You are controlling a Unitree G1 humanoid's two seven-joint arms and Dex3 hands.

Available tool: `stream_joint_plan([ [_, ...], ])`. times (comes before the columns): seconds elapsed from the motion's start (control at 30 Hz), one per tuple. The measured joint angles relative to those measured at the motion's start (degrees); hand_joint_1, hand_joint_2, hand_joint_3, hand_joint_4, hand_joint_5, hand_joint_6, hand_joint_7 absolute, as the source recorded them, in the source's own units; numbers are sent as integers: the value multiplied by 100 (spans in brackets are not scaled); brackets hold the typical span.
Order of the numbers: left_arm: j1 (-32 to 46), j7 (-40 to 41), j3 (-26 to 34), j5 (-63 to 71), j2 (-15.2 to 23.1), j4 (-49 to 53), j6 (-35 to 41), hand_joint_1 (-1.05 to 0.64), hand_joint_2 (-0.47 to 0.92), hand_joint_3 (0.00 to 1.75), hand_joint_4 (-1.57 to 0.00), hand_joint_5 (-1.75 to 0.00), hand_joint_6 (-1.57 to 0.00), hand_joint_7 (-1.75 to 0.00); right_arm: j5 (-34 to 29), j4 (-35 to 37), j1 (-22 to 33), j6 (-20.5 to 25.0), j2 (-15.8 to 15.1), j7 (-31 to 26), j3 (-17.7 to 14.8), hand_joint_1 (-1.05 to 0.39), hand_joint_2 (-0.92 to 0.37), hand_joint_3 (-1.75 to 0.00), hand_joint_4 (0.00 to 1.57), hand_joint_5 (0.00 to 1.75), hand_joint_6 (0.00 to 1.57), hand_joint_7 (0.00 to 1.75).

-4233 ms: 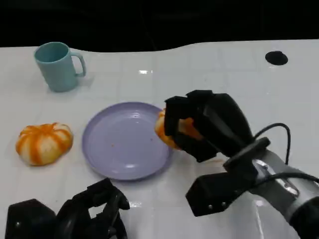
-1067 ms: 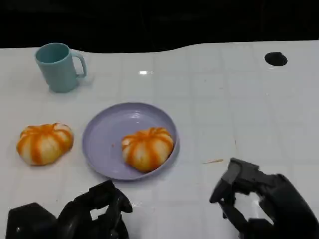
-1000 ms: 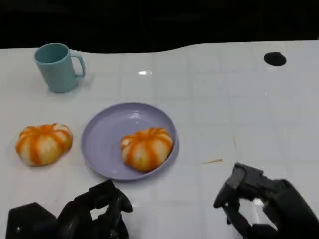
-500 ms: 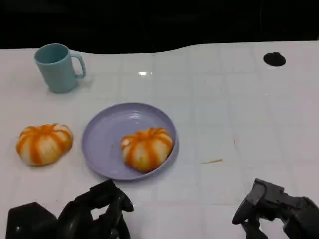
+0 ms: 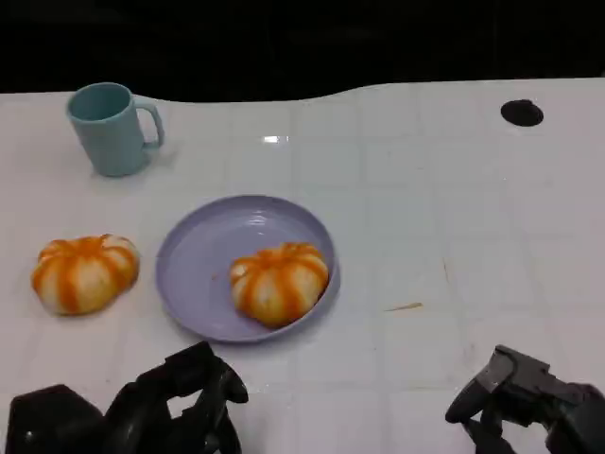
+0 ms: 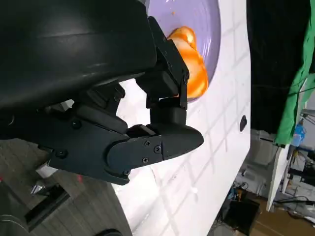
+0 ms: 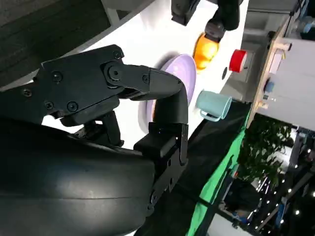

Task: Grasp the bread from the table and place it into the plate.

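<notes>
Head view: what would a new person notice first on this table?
First, the orange-striped bread lying in the purple plate at the middle of the table. A second bread lies on the table left of the plate, and a teal mug stands at the far left.

No readable text.
No words, labels, brand marks or numbers can be made out on the mug (image 5: 112, 127), the plate (image 5: 200, 274), either bread or the white worktop (image 5: 454, 208).
</notes>
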Motion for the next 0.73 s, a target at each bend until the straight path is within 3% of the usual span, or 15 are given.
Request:
stream_joint_plan([
  [0.73,-48,-65,39,7,41,189,-99,-68,92,57,-83,-175,-68,-153,-224,401,-108,-424,170,-143,21,-50,-91,-46,76,175,63,156],
])
